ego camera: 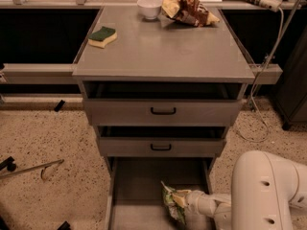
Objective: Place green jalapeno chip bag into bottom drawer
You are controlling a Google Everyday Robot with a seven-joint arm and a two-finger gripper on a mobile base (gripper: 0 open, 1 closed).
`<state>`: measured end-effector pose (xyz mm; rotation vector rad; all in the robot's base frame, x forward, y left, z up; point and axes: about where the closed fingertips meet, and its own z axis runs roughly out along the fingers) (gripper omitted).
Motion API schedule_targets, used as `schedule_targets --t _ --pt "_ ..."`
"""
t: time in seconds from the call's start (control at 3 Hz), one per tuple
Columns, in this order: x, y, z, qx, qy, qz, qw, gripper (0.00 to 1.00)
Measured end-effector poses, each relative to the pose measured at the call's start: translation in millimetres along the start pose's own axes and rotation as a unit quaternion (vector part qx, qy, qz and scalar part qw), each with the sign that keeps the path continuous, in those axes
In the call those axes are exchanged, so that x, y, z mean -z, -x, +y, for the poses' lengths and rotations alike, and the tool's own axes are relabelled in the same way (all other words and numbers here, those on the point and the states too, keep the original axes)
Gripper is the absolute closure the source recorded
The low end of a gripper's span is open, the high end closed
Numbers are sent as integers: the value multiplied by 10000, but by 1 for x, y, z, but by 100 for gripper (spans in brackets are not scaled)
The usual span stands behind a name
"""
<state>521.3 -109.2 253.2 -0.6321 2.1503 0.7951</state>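
The green jalapeno chip bag (171, 204) stands upright inside the open bottom drawer (136, 188), at its right side and near the front. My gripper (184, 200) reaches into the drawer from the right and is opening beside the bag's right edge. The bag's lower end is close to the grey drawer floor; I cannot tell whether it touches. The white arm (268, 190) fills the lower right corner and hides the drawer's right front part.
Two shallower drawers with black handles (163, 111) sit partly open above. On the cabinet top (163, 51) lie a green-topped yellow sponge (102, 36), a white bowl (149, 7) and a brown-and-yellow snack bag (188, 9). A cable (254, 109) hangs right; a metal tool (33, 169) lies left.
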Motion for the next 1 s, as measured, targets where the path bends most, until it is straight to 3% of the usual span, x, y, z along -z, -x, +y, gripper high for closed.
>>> schedule_targets --t 0.33,0.67,1.0 --pt "0 0 0 0 0 0 10000 12" --pt "0 0 0 0 1 0 10000 0" --pt "0 0 0 0 1 0 10000 0"
